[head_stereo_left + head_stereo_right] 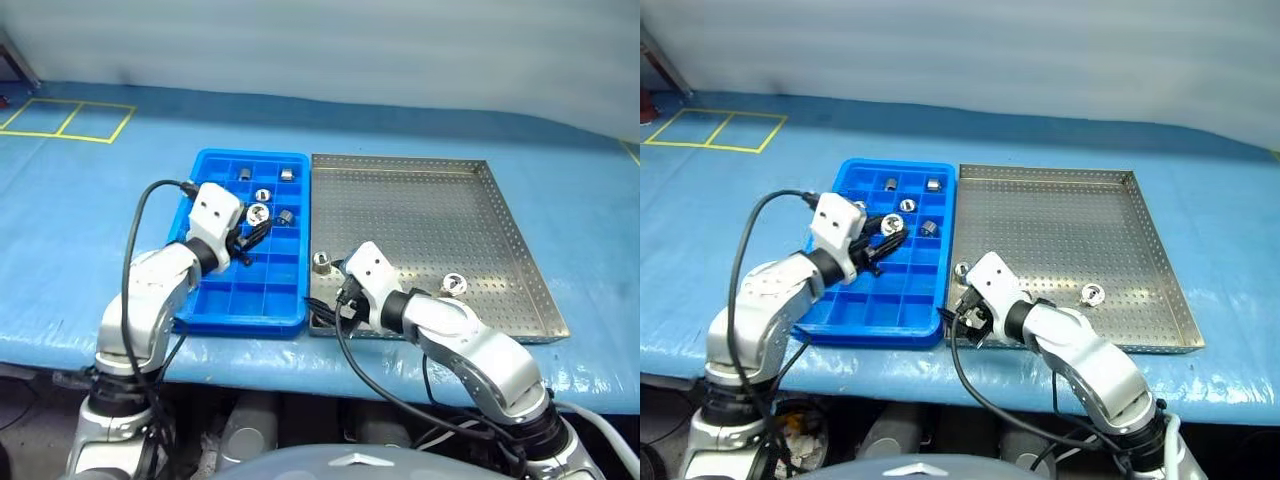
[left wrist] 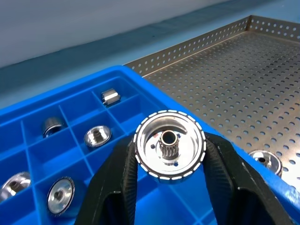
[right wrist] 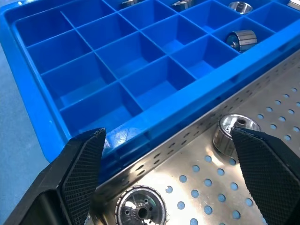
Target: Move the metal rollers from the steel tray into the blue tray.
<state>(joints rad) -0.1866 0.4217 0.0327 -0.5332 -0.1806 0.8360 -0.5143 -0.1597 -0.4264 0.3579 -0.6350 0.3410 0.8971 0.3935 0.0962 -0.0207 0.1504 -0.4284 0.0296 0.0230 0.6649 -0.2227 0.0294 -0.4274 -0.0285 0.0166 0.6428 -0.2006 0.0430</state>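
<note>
My left gripper (image 2: 169, 157) hangs over the blue tray (image 1: 262, 292), shut on a metal roller (image 2: 169, 144) with a toothed rim, held face-on between both fingers. Several other rollers lie in the blue tray's far compartments, two of them (image 1: 287, 174) at the back. My right gripper (image 3: 176, 173) is open, low over the near left corner of the steel tray (image 1: 430, 215), next to the blue tray's wall. One roller (image 3: 140, 208) lies between its fingers and another (image 3: 236, 133) by one fingertip. A third roller (image 1: 453, 284) sits further right on the steel floor.
The two trays stand side by side on a table under a blue cover (image 1: 90, 230), near its front edge. Yellow tape lines (image 1: 70, 120) mark the cover at the far left. The blue tray's near compartments (image 3: 93, 79) hold nothing.
</note>
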